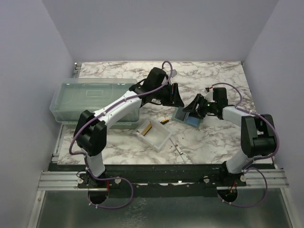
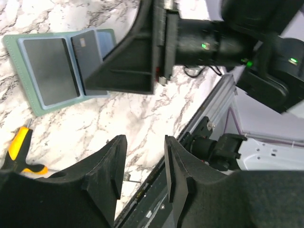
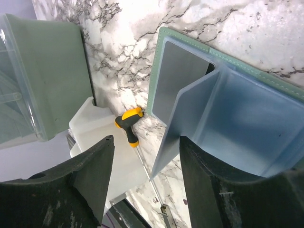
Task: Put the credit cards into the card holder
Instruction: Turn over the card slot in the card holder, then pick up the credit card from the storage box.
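The sage green card holder (image 2: 19,52) lies open on the marble, pale blue inside up. A black card (image 2: 50,69) sits in its left pocket and a second dark card (image 2: 89,54) lies on the middle flap. In the right wrist view the holder (image 3: 164,52) has a pale blue flap (image 3: 190,114) standing up between my open right gripper's (image 3: 146,142) jaws. My left gripper (image 2: 143,142) is open and empty, hovering near the holder. A gold card (image 1: 147,128) lies in the small tray.
A small clear tray (image 1: 159,140) stands to the left of the holder (image 1: 187,116). A tool with a yellow and black handle (image 3: 127,124) lies between tray and holder. A large translucent lidded box (image 1: 95,99) stands at the left. The right gripper (image 1: 194,108) and left gripper (image 1: 176,97) are close together.
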